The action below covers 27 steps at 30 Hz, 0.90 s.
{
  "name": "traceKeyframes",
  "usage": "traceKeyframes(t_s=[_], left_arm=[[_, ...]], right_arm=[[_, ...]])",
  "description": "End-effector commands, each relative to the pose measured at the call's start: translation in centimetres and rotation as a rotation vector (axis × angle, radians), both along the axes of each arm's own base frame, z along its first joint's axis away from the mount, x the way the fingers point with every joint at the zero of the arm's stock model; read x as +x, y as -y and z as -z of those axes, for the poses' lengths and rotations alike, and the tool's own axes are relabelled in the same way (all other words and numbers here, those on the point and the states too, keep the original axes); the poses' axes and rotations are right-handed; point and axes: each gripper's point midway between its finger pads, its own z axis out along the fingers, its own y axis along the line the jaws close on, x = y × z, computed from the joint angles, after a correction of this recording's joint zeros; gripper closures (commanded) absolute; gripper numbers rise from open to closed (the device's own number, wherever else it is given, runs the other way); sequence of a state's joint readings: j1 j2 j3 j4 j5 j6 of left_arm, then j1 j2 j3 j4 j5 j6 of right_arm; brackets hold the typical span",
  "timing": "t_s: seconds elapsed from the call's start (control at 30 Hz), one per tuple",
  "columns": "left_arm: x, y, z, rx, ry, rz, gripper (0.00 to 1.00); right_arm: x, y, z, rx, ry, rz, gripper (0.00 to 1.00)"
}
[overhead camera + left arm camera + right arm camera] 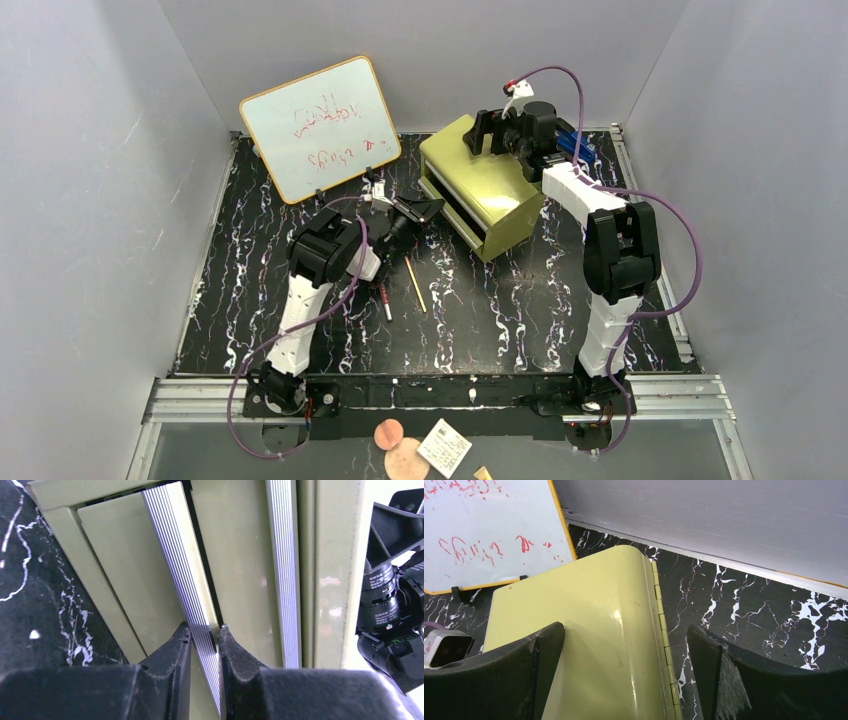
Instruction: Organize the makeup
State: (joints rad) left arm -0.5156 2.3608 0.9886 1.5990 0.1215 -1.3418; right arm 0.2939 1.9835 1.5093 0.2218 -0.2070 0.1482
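While the left tool (204, 639) reaches to the front of the olive-yellow drawer chest (480, 185), its two black fingers (175, 652) are clenched on a ribbed silver handle (172, 545) that runs along the edge of one drawer front. One pad sits on each side of the strip, pressed close against it. A second ribbed strip (280, 555) lies on the neighbouring drawer front, untouched. Seen from above, the chest stands at the far middle of the black, white-veined tabletop (520, 310), turned at an angle, its drawer fronts facing the left arm. The right tool (624, 630) hangs over the rear top of the chest with its fingers spread wide, released and grasping nothing. One finger is above the yellow top and the other above the tabletop behind it, with the chest's hinge (661, 615) running between them. The makeup on show is two slim pencils lying loose on the tabletop between the arms, in front of the chest and near the left arm's elbow. They are a tan pencil (415, 285) and, just beside it to the left, a dark-red pencil (385, 302) with a pale end, and the two do not touch. A whiteboard (320, 128) with red writing leans at the far left, near the chest
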Motion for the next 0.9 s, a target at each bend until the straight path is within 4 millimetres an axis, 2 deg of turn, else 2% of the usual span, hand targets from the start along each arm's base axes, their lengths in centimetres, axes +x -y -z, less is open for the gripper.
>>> traceKeyframes(t_s=[0.0,0.23,0.4,0.47,0.7,0.87], left_arm=[[0.5,-2.9,-0.2,0.128,0.073,-0.043,1.0],[0.0,-5.5,0.3,0.153,0.052,-0.043,1.0],[-1.5,-6.3,1.0,0.182,0.027,-0.038,1.0],[-2.2,-6.9,1.8,0.196,-0.005,-0.042,1.0],[-3.9,-10.2,3.0,0.254,-0.074,-0.079,1.0],[-4.5,-11.8,3.9,0.313,-0.134,-0.089,1.0]], right_arm=[[-14.5,4.1,23.1,-0.319,-0.784,-0.04,0.01],[-14.5,4.0,22.9,-0.319,-0.781,-0.042,0.01],[-14.5,3.9,22.8,-0.321,-0.777,-0.043,0.01],[-14.7,4.0,22.7,-0.323,-0.779,-0.042,0.01],[-14.6,3.8,22.4,-0.325,-0.771,-0.044,0.01],[-14.6,3.4,22.3,-0.327,-0.767,-0.051,0.01]])
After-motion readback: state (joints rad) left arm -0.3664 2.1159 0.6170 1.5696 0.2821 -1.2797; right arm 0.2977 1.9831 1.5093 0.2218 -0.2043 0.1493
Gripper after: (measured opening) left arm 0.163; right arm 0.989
